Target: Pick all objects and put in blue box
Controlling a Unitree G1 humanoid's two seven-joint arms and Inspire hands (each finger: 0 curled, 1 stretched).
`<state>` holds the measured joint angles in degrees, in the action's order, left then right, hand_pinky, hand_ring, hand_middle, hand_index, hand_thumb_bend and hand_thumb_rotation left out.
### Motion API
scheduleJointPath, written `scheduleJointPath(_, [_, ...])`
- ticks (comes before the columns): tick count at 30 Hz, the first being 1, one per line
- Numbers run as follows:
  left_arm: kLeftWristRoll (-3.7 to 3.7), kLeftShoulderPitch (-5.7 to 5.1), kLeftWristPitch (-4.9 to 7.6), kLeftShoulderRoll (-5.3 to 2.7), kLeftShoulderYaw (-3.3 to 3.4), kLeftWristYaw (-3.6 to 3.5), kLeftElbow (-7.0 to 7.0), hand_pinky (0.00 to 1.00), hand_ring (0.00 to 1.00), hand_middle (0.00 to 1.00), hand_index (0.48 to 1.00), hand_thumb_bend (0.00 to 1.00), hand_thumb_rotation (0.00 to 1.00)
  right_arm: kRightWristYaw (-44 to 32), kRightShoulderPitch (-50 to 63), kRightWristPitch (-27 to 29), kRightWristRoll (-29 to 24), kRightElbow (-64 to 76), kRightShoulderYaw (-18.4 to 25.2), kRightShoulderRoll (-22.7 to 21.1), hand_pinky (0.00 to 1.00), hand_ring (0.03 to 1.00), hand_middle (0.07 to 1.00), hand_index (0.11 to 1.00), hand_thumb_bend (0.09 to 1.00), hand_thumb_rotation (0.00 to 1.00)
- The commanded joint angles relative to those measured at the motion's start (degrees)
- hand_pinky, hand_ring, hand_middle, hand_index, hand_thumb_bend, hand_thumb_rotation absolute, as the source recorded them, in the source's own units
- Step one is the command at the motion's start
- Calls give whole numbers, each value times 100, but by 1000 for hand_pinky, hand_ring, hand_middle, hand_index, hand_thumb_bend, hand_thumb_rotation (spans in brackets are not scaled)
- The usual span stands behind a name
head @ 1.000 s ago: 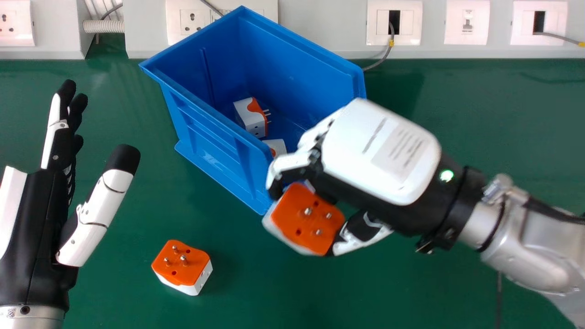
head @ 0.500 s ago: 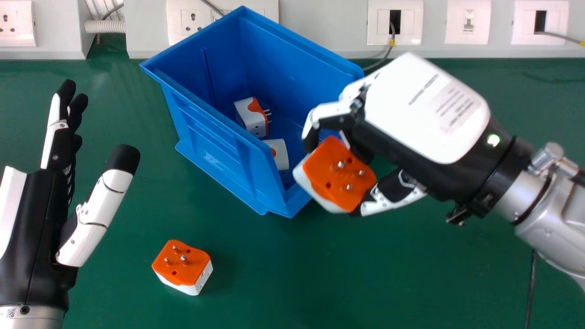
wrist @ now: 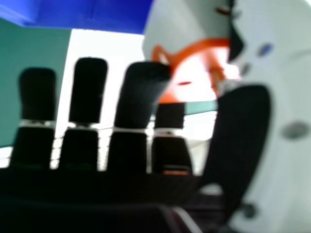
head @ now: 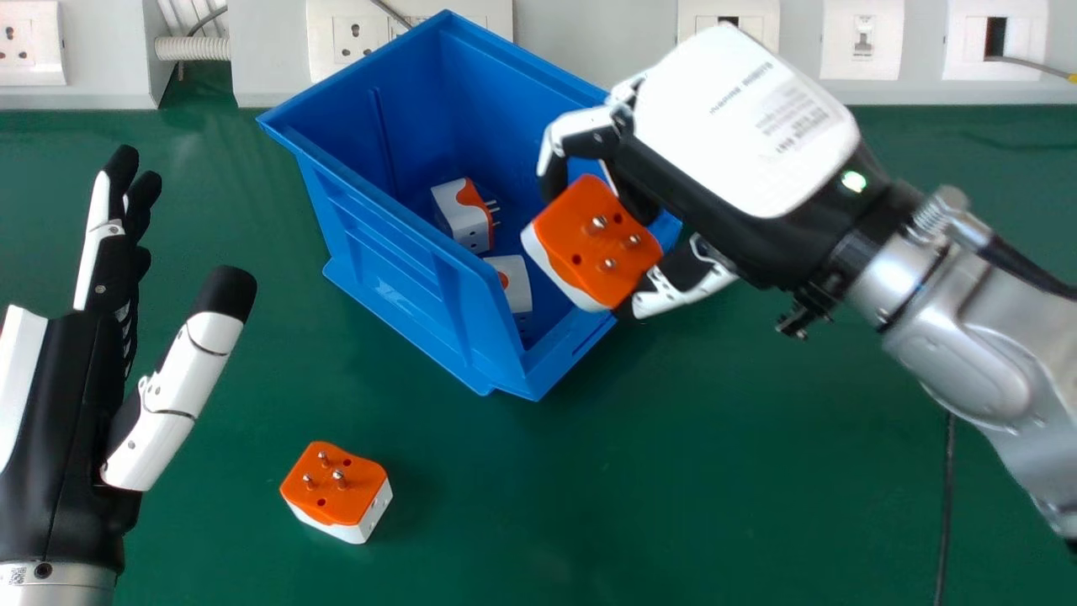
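My right hand (head: 740,126) is over the right-hand end of the blue box (head: 404,278), its fingers and thumb pinching an orange and white adapter (head: 593,244) with the pins facing up. In the right hand view the same adapter (wrist: 189,24) sits between the fingers and thumb of my right hand (wrist: 141,97). Inside the box lie two more adapters, one on its side (head: 461,216) and one (head: 511,284) partly hidden by the near wall. Another adapter (head: 336,492) stands pins up on the green table. At the left my left hand (head: 76,404) is open and holds nothing.
A grey wall panel with sockets (head: 358,38) runs along the table's back edge, just behind the box. A thin dark cable (head: 946,505) hangs below my right forearm. Green table surface (head: 673,505) lies in front of the box.
My right hand, still gripping its adapter, first moved right and up the view, then back left and farther up to the box's right end. The left hand and the table adapter stay put.
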<state>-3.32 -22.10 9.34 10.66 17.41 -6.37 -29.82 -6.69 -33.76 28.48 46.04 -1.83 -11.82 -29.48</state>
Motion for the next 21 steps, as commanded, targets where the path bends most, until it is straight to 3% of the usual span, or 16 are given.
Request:
scheduleJointPath(1, [40, 33, 78, 77, 59, -11, -84, 989, 1000, 987, 1000, 693, 858, 212, -457, 0, 46, -187, -97, 115, 352, 433, 482, 448, 499, 0])
scheduleJointPath(6, [47, -2, 99, 79, 67, -9, -95, 988, 1000, 987, 1000, 692, 858, 503, -1090, 1, 318, -1038, -462, 318, 348, 434, 488, 450, 499, 0])
scheduleJointPath(17, [-10, -43, 74, 122, 81, 6, -131, 980, 1000, 988, 1000, 700, 858, 1169, -2383, -398, 880, -2765, -1128, 853, 342, 436, 489, 433, 498, 0])
scheduleJointPath(21, [44, -80, 77, 133, 112, -4, -141, 971, 1000, 988, 1000, 702, 858, 1419, -2799, -538, 963, -3414, -1361, 1050, 349, 437, 482, 428, 499, 0])
